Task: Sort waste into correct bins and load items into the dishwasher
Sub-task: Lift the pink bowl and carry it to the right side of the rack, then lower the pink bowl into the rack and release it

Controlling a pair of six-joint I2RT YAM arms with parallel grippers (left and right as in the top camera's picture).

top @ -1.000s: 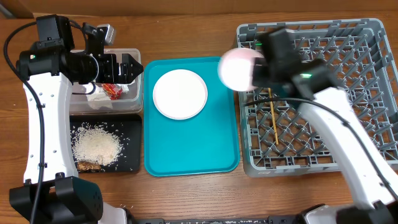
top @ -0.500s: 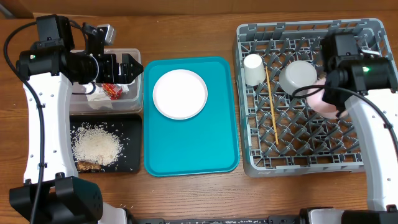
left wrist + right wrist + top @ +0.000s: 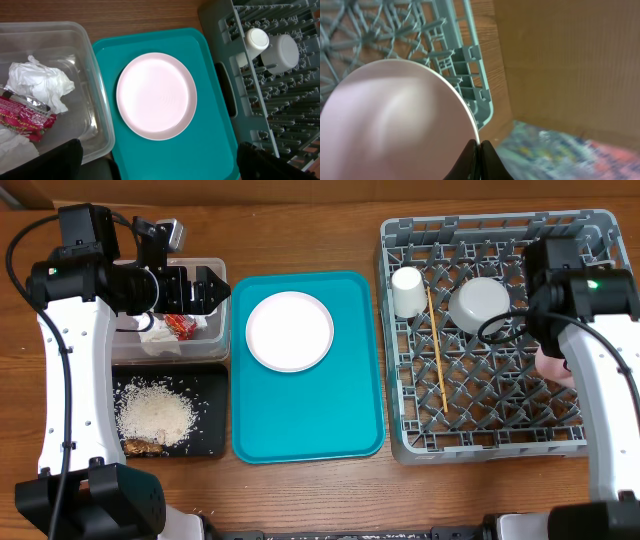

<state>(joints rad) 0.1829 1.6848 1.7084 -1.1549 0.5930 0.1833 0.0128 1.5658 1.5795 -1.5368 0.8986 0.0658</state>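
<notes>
Since a moment ago, the right claw (image 3: 478, 150) has carried the pink bowl (image 3: 395, 120) toward the grey rack's (image 3: 480, 452) right edge, pinched tight on its rim. The left claw (image 3: 215, 288) hangs wide open over the clear tub (image 3: 222, 330) of crumpled napkins (image 3: 40, 82) and a shiny red wrapper (image 3: 25, 117), print unreadable. Loose rice (image 3: 155, 417) lies in the black tray (image 3: 215, 430). A smooth round plate (image 3: 289, 330) sits on the teal tray (image 3: 310, 420), bare nearer us. A cup (image 3: 406, 288), chopsticks (image 3: 437, 345) and a white bowl (image 3: 478, 305) occupy the lattice rack's left half.

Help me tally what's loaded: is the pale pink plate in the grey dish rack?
No, the plate lies on the teal tray, which sits beside the dish rack.
</notes>
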